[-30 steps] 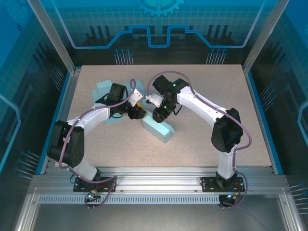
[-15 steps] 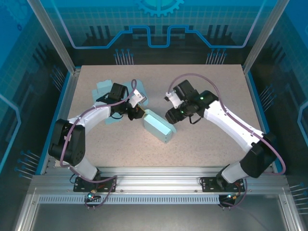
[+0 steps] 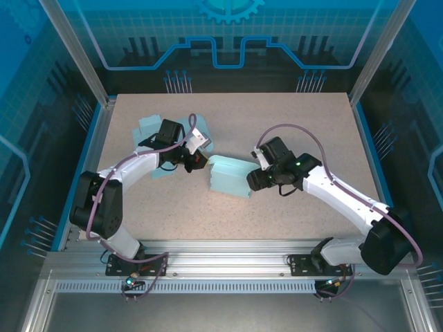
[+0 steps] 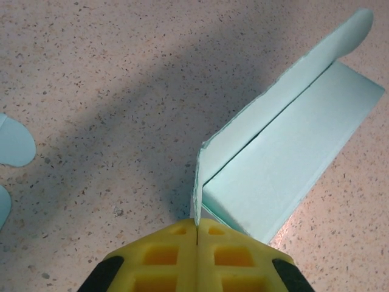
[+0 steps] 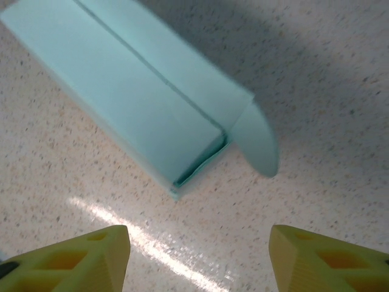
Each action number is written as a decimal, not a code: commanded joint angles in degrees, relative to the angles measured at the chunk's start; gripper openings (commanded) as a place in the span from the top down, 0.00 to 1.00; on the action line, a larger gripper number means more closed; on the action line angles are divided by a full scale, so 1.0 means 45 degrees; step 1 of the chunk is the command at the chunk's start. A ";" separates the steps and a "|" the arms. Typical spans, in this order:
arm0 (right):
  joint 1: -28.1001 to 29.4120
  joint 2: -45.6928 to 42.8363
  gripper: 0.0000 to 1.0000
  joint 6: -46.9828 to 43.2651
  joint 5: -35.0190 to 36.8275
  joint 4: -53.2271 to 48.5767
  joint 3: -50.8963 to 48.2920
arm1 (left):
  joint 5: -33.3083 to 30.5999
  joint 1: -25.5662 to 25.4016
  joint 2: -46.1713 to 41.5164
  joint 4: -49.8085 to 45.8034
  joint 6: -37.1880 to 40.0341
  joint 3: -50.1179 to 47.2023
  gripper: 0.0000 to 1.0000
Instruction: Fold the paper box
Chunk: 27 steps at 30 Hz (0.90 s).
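The left gripper is clamped on the corner of a side flap of the pale-green paper box, lying mid-table between the arms. The right gripper, jaws spread wide, hovers over the box's open end, its rounded tuck flap sticking out clear of the table. A sideways tug on that pinched corner could tear the card or skew the half-closed box.

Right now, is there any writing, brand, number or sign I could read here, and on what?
None can be read.
The mint paper box is plain on every face that shows.
The yellow fingers of the left gripper and right gripper carry no marking.
The blue back panel bears only a gear drawing and circuit-like lines, no letters.
The speckled table is unmarked.
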 commanded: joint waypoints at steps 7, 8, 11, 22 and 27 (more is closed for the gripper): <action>-0.1005 -0.0685 0.31 -0.0551 0.0792 0.1174 -0.0236 | 0.0378 -0.0099 -0.0642 0.0861 -0.0007 -0.0479 1.00; -0.1347 -0.0736 0.31 -0.0695 0.0280 0.1380 -0.0326 | 0.0396 -0.0111 -0.0685 0.0945 -0.0004 -0.0532 1.00; -0.2218 -0.0739 0.33 -0.1103 -0.1528 0.1941 -0.0619 | 0.0457 -0.0133 -0.0725 0.1089 -0.0046 -0.0584 1.00; -0.2436 0.0162 0.45 -0.1646 -0.2262 0.2096 -0.0682 | 0.0280 -0.0205 -0.0562 0.1187 -0.0126 -0.0546 1.00; -0.2436 0.1001 0.45 -0.1875 -0.1592 0.1863 -0.0145 | 0.0260 -0.0231 -0.0542 0.1167 -0.0123 -0.0524 1.00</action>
